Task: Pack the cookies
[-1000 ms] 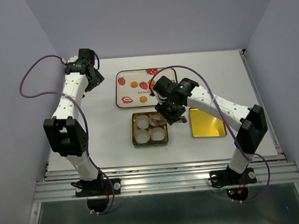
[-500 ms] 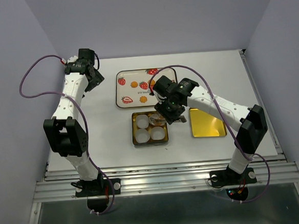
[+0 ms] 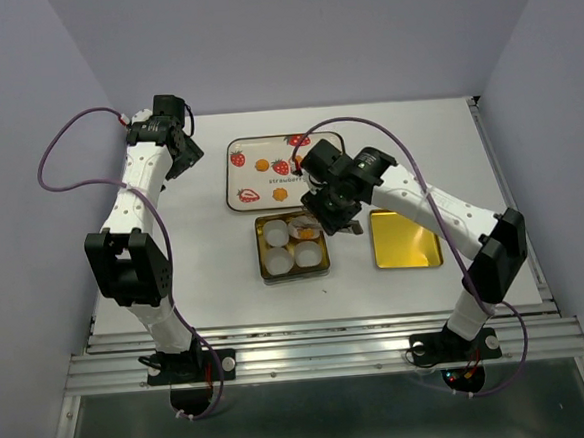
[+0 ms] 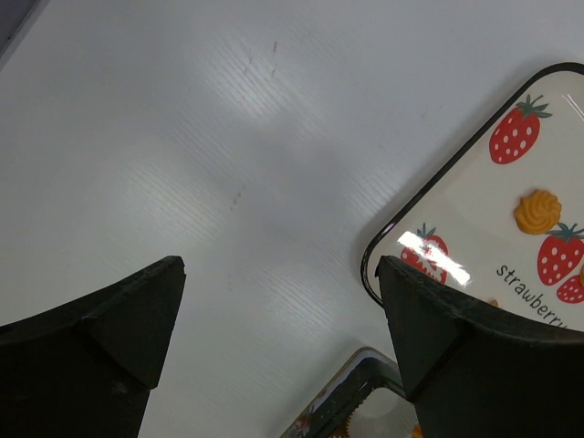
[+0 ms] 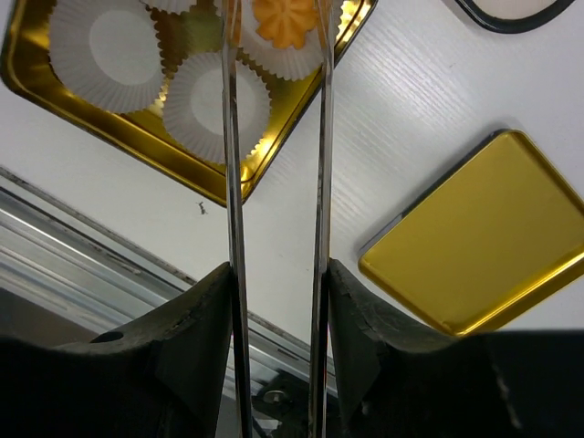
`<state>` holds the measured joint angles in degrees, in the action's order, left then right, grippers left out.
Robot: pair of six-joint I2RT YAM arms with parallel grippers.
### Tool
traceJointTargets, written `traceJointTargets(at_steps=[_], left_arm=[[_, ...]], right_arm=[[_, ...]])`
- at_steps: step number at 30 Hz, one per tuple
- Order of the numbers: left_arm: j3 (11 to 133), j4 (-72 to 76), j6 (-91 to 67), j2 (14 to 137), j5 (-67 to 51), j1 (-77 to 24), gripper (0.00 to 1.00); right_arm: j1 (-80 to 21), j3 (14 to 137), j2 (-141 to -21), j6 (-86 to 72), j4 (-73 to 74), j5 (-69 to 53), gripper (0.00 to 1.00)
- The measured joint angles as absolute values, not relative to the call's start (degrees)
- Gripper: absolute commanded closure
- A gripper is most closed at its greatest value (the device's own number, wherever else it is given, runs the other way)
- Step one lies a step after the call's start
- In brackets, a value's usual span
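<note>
Item 1. My right pincer (image 5: 274, 11): two long thin fingers (image 5: 233, 182), half spread. They straddle a cookie rather than pinch it, as far as I can see. A sliver of gap shows on one side, and the tips run out of the wrist view.

Item 2. Small round orange-yellow cookie (image 5: 286, 25) with a scalloped edge: seated between those fingers in the far right white pleated paper cup.

Item 3. Square golden metal tin (image 5: 210, 187): holds four such cups; the other three (image 5: 116, 36) are empty.

Item 4. Flat golden lid (image 5: 484, 237): lies on the white surface (image 3: 194, 246) to the right of the tin, apart from it.

Item 5. Cream tray (image 3: 244, 179) printed with red strawberries: lies beyond the tin. Three more cookies (image 3: 261, 165) show on it; my arm may hide others.

Item 6. My left pincer (image 4: 281, 269): spread wide and empty, over bare surface beside the tray's corner.

Step in hand, by my reckoning: the first cookie is delivered and three cups are unfilled.

Next move calls for:
- lifting straight up, clear of the paper pleats;
- crossing to the tray;
- straddling one cookie squarely;
- closing gently, since it looks brittle.
</note>
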<state>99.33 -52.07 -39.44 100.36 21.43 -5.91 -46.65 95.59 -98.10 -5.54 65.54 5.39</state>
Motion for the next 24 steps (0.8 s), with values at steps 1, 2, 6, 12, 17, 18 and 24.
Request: traceJointTargets(at_steps=[1,2,6,12,17,18,24], left_arm=[[99.33,-52.07,-39.44,100.36,21.43,-5.91,0.01],[99.33,-52.07,-39.42,100.36,21.43,-5.91,0.01],[99.33,-52.05,-39.20,100.36,21.39,-5.91,0.01],[99.35,-51.44,-38.30,100.36,20.32,-5.91,0.01],[99.35,-50.09,-36.27,100.31,17.26,-5.91,0.01],[99.35,-49.78,-35.90,100.29,16.60,-5.91,0.01],[95.46,-47.35,-31.70,96.16,8.88,-5.96,0.01]], right_arm=[[-46.65,95.90,-97.38,-5.80,65.54,5.21,0.52],[-46.65,96.12,-96.64,-5.93,65.54,4.93,0.52],[-46.65,97.56,-94.61,-6.35,65.58,3.62,0.52],[-46.65,102.98,-94.83,-8.05,65.54,6.00,0.52],[-46.41,110.78,-99.31,-10.74,64.95,11.27,0.52],[-46.02,111.83,-100.40,-11.18,64.69,11.99,0.52],[-41.63,119.31,-110.63,-15.86,62.67,16.29,0.52]])
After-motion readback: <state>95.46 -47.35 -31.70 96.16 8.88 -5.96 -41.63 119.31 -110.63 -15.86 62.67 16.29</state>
